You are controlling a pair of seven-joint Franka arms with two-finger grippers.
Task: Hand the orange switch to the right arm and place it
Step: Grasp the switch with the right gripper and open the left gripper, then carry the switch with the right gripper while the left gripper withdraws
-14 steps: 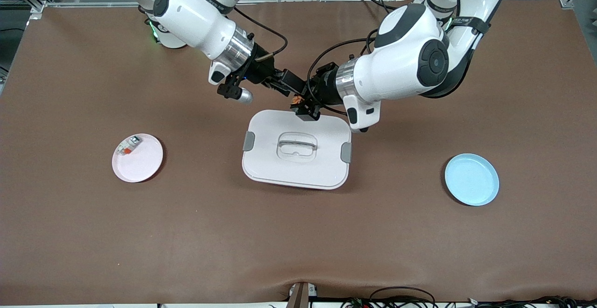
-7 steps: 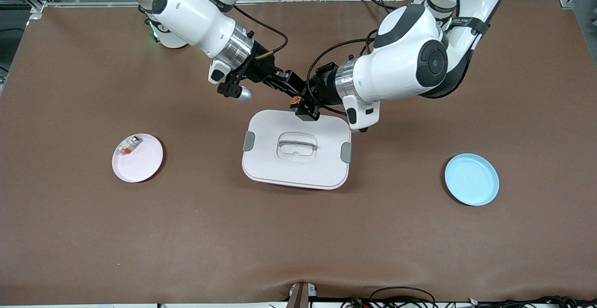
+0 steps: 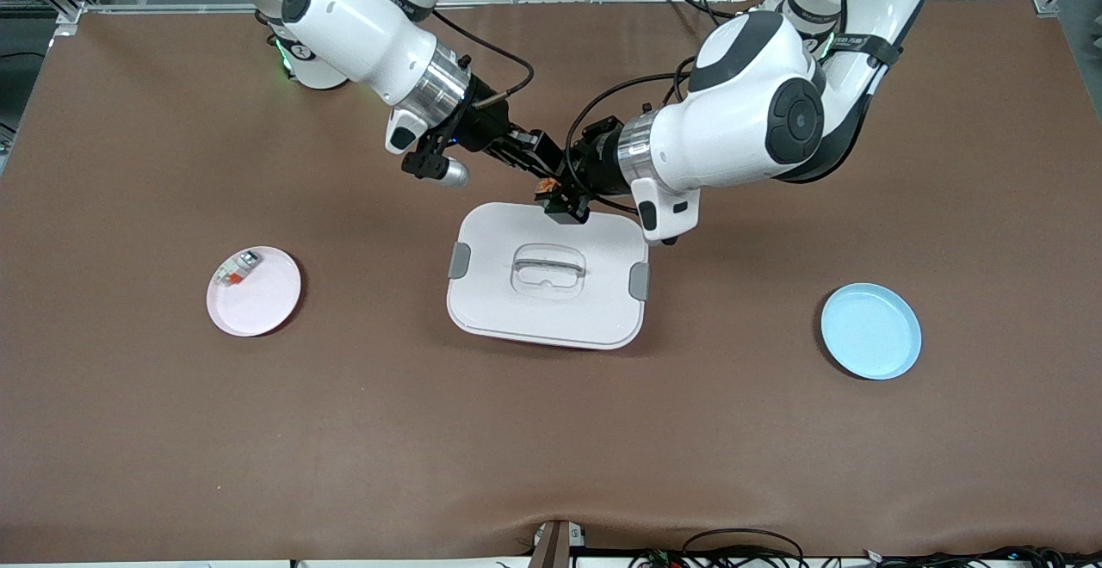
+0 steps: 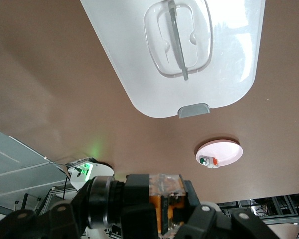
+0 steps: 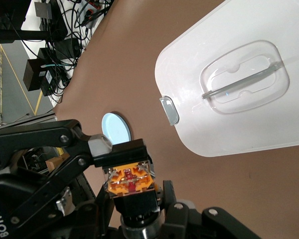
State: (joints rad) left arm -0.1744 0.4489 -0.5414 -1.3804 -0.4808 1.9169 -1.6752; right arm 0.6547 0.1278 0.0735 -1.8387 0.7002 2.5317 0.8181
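The orange switch (image 3: 545, 184), orange with a clear cap and a black body, hangs between my two grippers over the edge of the white lidded box (image 3: 551, 314) that lies farthest from the front camera. My left gripper (image 3: 555, 194) is shut on its orange head, as the left wrist view (image 4: 165, 203) shows with the switch (image 4: 168, 196). My right gripper (image 3: 544, 165) is shut on the switch. In the right wrist view (image 5: 134, 205) its fingers (image 5: 167, 195) stand on either side of the switch's (image 5: 131, 180) black body, pressed against it.
A pink plate (image 3: 265, 303) holding a whitish-grey block with an orange-red patch (image 3: 237, 268) lies toward the right arm's end. A blue plate (image 3: 869, 332) lies toward the left arm's end. The box lid has a clear handle (image 3: 548, 268) and grey clips.
My right gripper has moved a little closer along the switch toward my left gripper. The left gripper and the switch have stayed in place.
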